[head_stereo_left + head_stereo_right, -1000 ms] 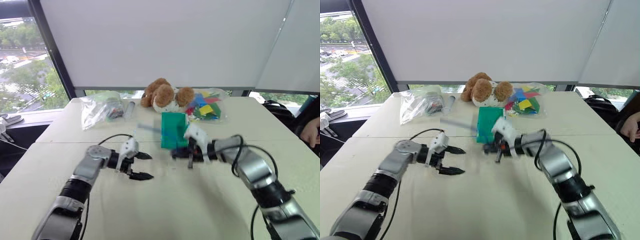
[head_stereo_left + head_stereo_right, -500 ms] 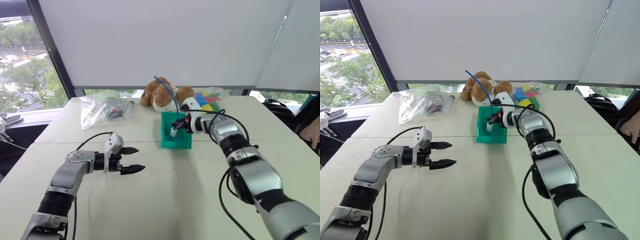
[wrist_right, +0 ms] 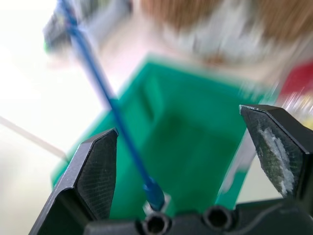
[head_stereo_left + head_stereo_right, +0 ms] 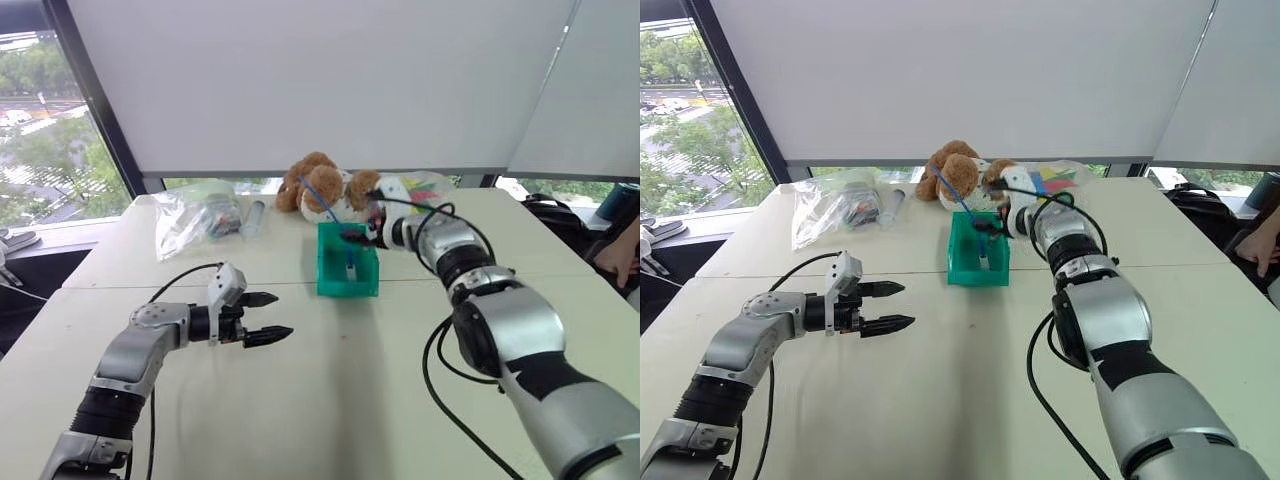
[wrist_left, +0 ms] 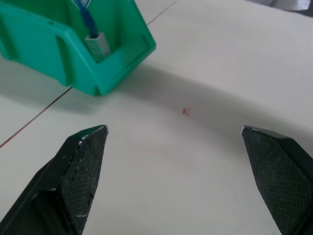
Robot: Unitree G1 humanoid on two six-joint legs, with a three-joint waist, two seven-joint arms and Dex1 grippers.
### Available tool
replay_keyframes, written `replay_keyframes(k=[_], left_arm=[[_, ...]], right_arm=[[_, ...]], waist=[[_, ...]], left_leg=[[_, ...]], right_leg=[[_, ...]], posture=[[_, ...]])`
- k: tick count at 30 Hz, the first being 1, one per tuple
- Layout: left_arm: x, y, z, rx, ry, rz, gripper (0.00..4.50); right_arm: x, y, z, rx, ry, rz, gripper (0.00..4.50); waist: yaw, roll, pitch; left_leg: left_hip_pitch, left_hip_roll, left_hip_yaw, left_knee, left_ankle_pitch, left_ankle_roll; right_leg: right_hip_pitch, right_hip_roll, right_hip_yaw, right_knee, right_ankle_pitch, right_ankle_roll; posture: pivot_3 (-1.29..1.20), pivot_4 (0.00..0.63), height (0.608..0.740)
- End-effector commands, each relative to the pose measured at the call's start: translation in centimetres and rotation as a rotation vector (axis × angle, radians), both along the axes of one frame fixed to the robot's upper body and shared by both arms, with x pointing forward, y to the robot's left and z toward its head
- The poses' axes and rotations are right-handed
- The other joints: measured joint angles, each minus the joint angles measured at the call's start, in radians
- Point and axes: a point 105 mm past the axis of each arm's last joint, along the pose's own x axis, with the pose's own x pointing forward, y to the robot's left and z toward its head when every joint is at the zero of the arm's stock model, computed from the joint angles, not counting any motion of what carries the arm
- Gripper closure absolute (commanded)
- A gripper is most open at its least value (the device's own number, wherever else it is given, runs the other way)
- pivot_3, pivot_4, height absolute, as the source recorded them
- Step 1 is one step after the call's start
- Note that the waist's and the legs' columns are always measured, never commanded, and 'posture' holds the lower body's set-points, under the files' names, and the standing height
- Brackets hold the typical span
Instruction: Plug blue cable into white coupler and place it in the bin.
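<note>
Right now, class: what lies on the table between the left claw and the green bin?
Bare table, apart from one tiny red speck, seen in the left wrist view.

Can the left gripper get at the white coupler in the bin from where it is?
Probably yes: the left gripper is open, bare table lies between it and the bin, and the white coupler shows over the lowered lip.

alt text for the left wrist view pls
The left gripper is open above a pale table, its two black fingers spread wide with nothing between them. Beyond them stands the green bin, holding the white coupler with the blue cable plugged into it.
</note>
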Motion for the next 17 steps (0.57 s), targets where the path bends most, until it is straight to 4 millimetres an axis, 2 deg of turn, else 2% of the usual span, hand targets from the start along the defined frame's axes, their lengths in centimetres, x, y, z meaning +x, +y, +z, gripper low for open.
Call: replay_keyframes(k=[1,3,5,6,8,11,13,17], left_arm=[[-0.1,0.2,1.7,-0.025,-0.048,0.003,0.00],[-0.1,0.2,1.8,-0.028,-0.048,0.001,0.00],[0.0,0.2,2.0,-0.028,-0.052,0.001,0.00],[0.1,0.3,2.2,-0.030,-0.059,0.005,0.00],[0.4,0.7,2.9,-0.035,-0.082,0.026,0.00],[0.8,1.6,4.1,-0.049,-0.100,0.062,0.00],[0.7,2.1,4.6,-0.055,-0.102,0.080,0.00],[0.3,2.8,4.9,-0.047,-0.105,0.094,0.00]], right_arm=[[-0.7,-1.3,6.4,0.088,-0.154,0.008,0.04],[-1.2,-2.6,7.1,0.093,-0.163,0.016,0.04],[-2.3,-3.9,6.6,0.080,-0.156,0.046,0.04],[-3.3,-4.8,5.6,0.058,-0.149,0.059,0.04],[-6.6,-5.7,2.7,0.011,-0.109,0.119,0.04],[-11.9,-5.5,-1.1,-0.036,-0.039,0.219,0.04],[-14.7,-5.6,-3.2,-0.068,0.004,0.245,0.04],[-18.2,-5.6,-5.2,-0.090,0.035,0.280,0.04]], waist=[[0.002,0.000,0.000],[0.005,0.000,0.000],[0.007,-0.001,0.000],[0.008,-0.001,0.000],[0.020,-0.005,-0.003],[0.018,-0.001,-0.001],[0.011,0.001,0.000],[0.003,0.002,0.000]], left_leg=[[0.000,0.000,0.000,0.000,0.000,0.000],[0.000,0.000,0.000,0.000,0.000,0.000],[-0.001,0.000,0.000,0.000,0.000,0.000],[-0.001,0.000,0.000,0.001,0.000,0.001],[-0.001,0.000,-0.001,0.001,0.000,0.001],[-0.004,0.000,-0.003,0.003,-0.002,0.004],[-0.010,-0.001,-0.002,0.006,-0.002,0.004],[-0.011,0.001,0.000,0.012,-0.002,0.005]], right_leg=[[0.000,0.000,0.000,0.000,0.000,0.000],[0.000,0.000,0.000,0.000,0.000,0.000],[0.000,0.000,0.000,-0.001,0.000,0.000],[0.001,0.000,0.000,-0.001,0.000,0.000],[0.002,0.000,0.000,-0.001,0.000,0.000],[0.003,0.001,-0.001,-0.001,0.000,0.000],[-0.004,0.000,-0.001,0.000,0.000,0.000],[-0.004,0.002,-0.001,0.000,0.000,0.000]], posture=[[0.00,0.150,0.740],[0.00,0.150,0.740],[0.00,0.150,0.740],[0.00,0.150,0.740],[0.00,0.150,0.740],[0.00,0.150,0.740],[0.00,0.150,0.740],[0.00,0.150,0.740]])
